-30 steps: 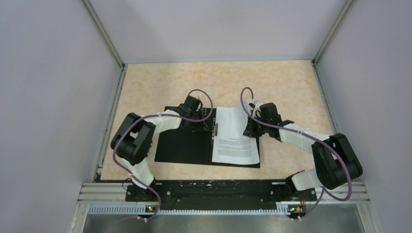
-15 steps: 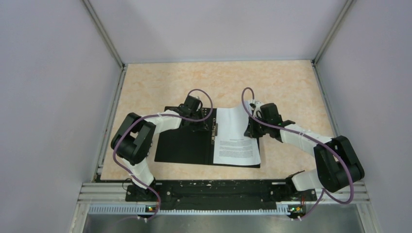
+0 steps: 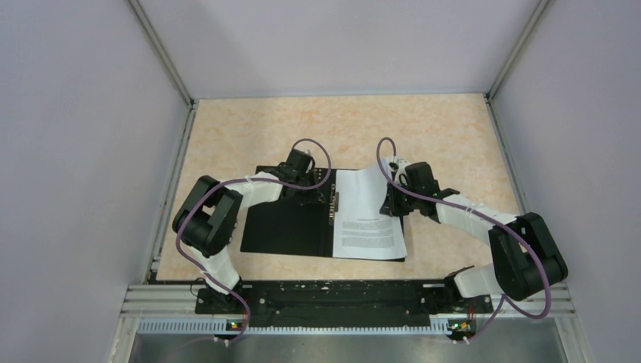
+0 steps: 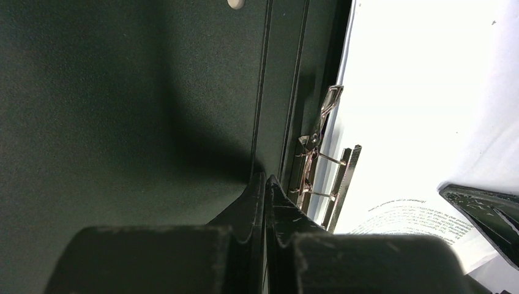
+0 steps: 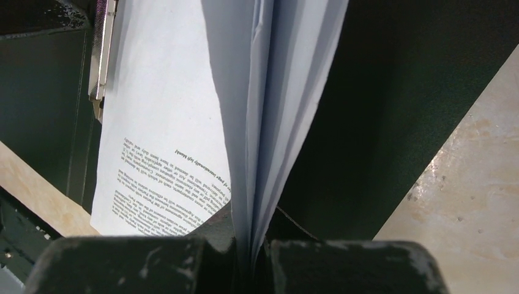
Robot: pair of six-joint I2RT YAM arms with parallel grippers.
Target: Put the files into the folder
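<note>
The folder [image 3: 283, 227] lies open on the table, black inside facing up, with its metal spine clip [image 3: 335, 204] in the middle. The files [image 3: 366, 223], white printed sheets, rest on the folder's right half. My left gripper [image 3: 321, 193] is shut with nothing between its fingers, its tips [image 4: 264, 180] down on the black cover [image 4: 122, 92] just left of the clip [image 4: 318, 153]. My right gripper [image 3: 391, 203] is shut on the right edge of the files [image 5: 165, 92], which curl up between its fingers [image 5: 250, 236] above the black cover [image 5: 379, 92].
The beige tabletop [image 3: 340, 128] stretches beyond the folder to the back wall and shows beside the right cover [image 5: 471, 196]. Grey walls stand on the left, right and far sides. The arm bases sit on a black rail [image 3: 332, 295] at the near edge.
Almost nothing differs. The right arm's elbow has drifted slightly to the right and the sheets' near corner has shifted a little. The left gripper stays by the clip.
</note>
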